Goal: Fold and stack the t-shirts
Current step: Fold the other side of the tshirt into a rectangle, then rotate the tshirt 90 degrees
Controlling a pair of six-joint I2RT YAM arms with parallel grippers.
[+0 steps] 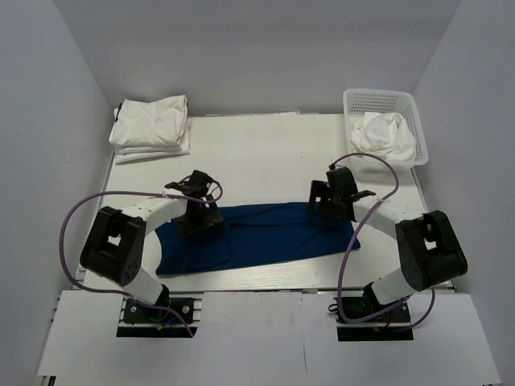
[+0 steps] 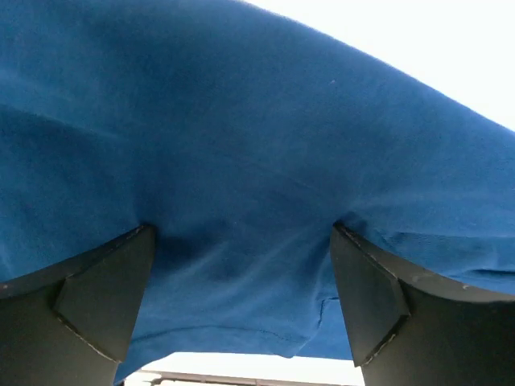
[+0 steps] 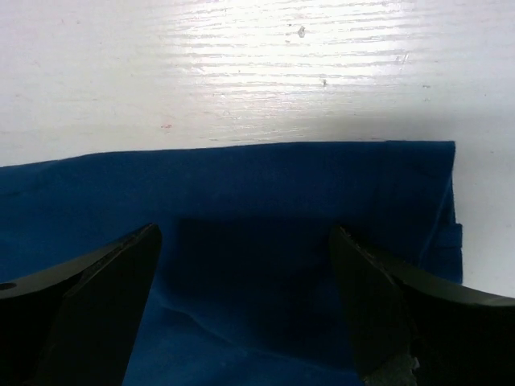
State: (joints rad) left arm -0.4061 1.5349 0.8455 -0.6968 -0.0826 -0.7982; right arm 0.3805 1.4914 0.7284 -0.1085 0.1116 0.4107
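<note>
The blue tee (image 1: 257,237) lies as a long band across the near half of the table (image 1: 265,153). Its near hem stops just short of the near edge, and its ends reach toward both arms. Between it and the far edge we've got open tabletop, but walls (image 1: 68,96) close in the left, right and far sides. The white tees (image 1: 151,127) sit stacked at the far-left corner. The basket (image 1: 394,100) at the far-right corner holds a crumpled white cloth (image 1: 385,135), well apart from the blue one.

Hard bits: from above, both gripper heads cover the spots where they meet the cloth. The left wrist view is nearly all blue, so close that we can't tell fold from hem.

The left gripper (image 1: 199,219) is over the middle of the tee's width, near its left end. Its fingers (image 2: 92,301) stand wide apart with cloth spread between them, nothing pinched. The right gripper (image 1: 331,207) is on the far edge near the right end, and its fingers (image 3: 92,322) are just as wide. They sit over a straight folded edge with bare table beyond. We can't tell whether those tips touch the cloth.
</note>
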